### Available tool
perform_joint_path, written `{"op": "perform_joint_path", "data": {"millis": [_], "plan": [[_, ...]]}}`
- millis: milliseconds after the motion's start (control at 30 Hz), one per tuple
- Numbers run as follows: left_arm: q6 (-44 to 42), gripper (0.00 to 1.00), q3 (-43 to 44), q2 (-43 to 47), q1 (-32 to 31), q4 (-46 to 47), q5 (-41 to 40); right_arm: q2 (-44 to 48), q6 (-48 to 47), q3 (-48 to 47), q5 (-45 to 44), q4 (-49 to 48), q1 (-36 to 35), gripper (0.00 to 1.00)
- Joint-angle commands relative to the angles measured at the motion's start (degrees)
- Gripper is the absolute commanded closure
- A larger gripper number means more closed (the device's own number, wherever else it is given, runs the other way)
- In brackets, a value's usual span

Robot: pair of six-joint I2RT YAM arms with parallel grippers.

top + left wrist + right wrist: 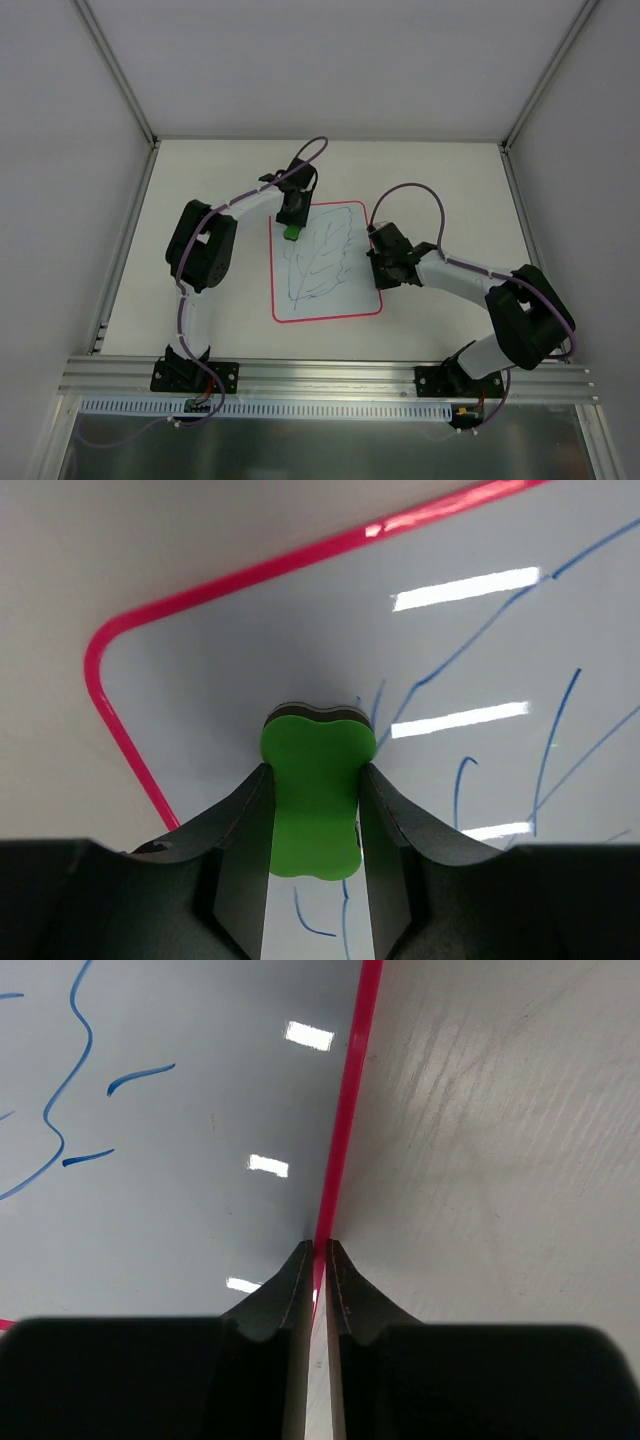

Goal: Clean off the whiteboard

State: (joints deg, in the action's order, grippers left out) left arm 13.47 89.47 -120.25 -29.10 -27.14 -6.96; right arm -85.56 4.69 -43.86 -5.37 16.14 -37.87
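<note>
The whiteboard lies flat mid-table, white with a red-pink rim and a blue leaf-shaped pen drawing. My left gripper is at its far left corner, shut on a small green block. The left wrist view shows the green block clamped between the two fingers of the left gripper, resting on the whiteboard beside blue lines. My right gripper is at the board's right edge. In the right wrist view, the right gripper is pinched on the red rim of the whiteboard.
The table is pale, enclosed by white walls with metal corner posts. An aluminium rail carrying both arm bases runs along the near edge. Bare tabletop lies right of the board's rim.
</note>
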Motion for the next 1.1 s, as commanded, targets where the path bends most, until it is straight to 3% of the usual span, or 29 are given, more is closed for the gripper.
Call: {"op": "perform_joint_path", "data": {"millis": [0, 133, 267, 533, 700, 867, 1067], "plan": [[4.01, 1.00, -5.36, -2.36, -6.39, -6.00, 1.95, -3.30, 0.94, 0.53, -0.08, 2.05, -0.28, 0.90], [6.03, 1.00, -3.61, -3.42, -12.29, -6.09, 3.70, -3.47, 0.94, 0.44, -0.17, 1.96, -0.28, 0.91], [8.76, 1.00, -4.48, -3.15, -12.30, -6.70, -0.13, -2.77, 0.94, 0.87, -0.43, 1.96, -0.36, 0.92], [9.03, 1.00, -6.68, -0.52, 0.95, -9.08, -6.75, -2.42, 1.02, 1.14, -0.52, 1.96, -0.28, 0.92], [6.48, 1.00, -3.88, -1.39, 5.11, -9.08, -7.45, -2.68, 1.11, 0.97, -0.70, 1.96, -0.37, 0.93], [7.18, 1.00, -6.13, -0.34, 3.53, -8.99, -3.85, -2.33, 1.03, 1.05, -0.70, 1.96, -0.28, 0.93], [10.60, 1.00, -16.07, 3.87, -4.55, -8.90, -2.88, -2.42, 0.85, 0.97, -0.79, 2.05, -0.36, 0.93]]}}
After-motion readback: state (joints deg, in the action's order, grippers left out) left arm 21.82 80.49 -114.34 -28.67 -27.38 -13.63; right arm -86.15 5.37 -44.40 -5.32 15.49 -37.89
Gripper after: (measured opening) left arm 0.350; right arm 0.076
